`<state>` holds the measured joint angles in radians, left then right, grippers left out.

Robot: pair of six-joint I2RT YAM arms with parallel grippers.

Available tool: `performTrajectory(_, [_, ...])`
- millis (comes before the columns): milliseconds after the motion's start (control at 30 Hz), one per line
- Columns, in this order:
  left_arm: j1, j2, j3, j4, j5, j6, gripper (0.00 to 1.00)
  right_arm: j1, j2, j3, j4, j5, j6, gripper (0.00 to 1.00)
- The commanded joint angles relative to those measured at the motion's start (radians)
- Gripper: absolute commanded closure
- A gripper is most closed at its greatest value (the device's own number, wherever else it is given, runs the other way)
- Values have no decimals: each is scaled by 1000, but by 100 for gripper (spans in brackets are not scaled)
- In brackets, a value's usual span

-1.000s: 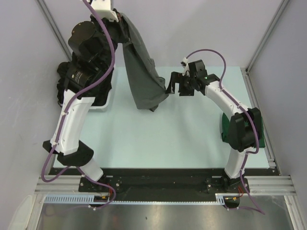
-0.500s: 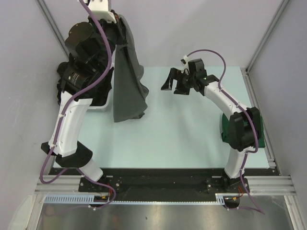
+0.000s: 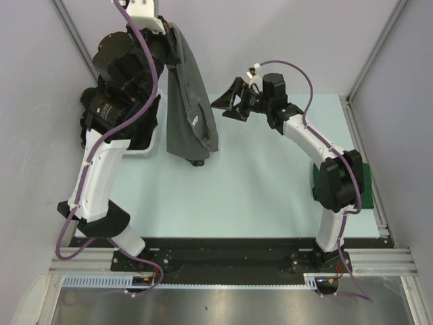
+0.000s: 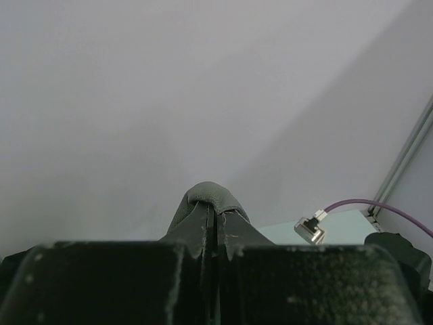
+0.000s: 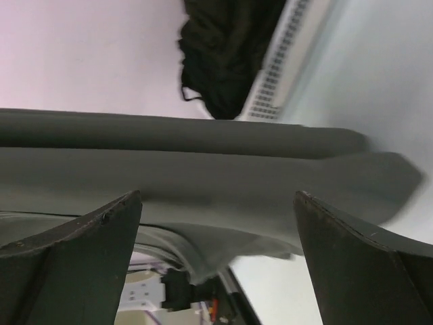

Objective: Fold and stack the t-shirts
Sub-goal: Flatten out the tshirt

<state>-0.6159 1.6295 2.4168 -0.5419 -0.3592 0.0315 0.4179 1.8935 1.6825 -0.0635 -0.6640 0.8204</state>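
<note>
Above the table, top view: the charcoal grey t-shirt [image 3: 189, 101] hung from the raised left gripper [image 3: 166, 32], which was clamped on its upper edge. Its lower end, nearest the table [image 3: 257, 196], had swung back right of where it hung half a second before, and a small white label now faced the camera. The right gripper [image 3: 226, 101] had moved up and left towards the hanging cloth, jaws spread wide and holding nothing. The white basket [image 3: 145, 150] sat at the table's left edge, mostly hidden behind the left arm; black t-shirts [image 3: 86, 101] bulged from it, number not determinable. A dark green t-shirt [image 3: 367, 181] lay at the right edge, partly covered by the right arm.

Left wrist view: the left gripper [image 4: 215, 223] was pressed closed on a fold of the grey t-shirt [image 4: 210, 196]; the remainder of the garment was out of frame.

Right wrist view: the right gripper [image 5: 216, 244] stood fully spread, with the grey t-shirt [image 5: 203, 162] stretching across the frame beyond the fingers [image 5: 74, 237]; contact could not be confirmed. Behind it, blurred, the basket [image 5: 284, 61] held black t-shirts [image 5: 230, 47].
</note>
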Motion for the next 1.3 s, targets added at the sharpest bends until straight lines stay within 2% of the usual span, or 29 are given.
performTrajectory(0, [1,-43,7,49,23,-16,100,32,16,-46,192,-95,123,0])
performTrajectory(233, [1,-43,-5,39,22,-5,100,71,10,-93,272,-132,166,1])
performTrajectory(833, [5,-26,-18,46,8,1,100,99,-244,-225,125,-147,63,0])
performTrajectory(967, [5,-10,-1,46,20,-10,100,108,-267,-236,68,-137,10,0])
performTrajectory(1267, [5,13,38,56,46,-25,100,133,-244,-282,67,-132,-30,0])
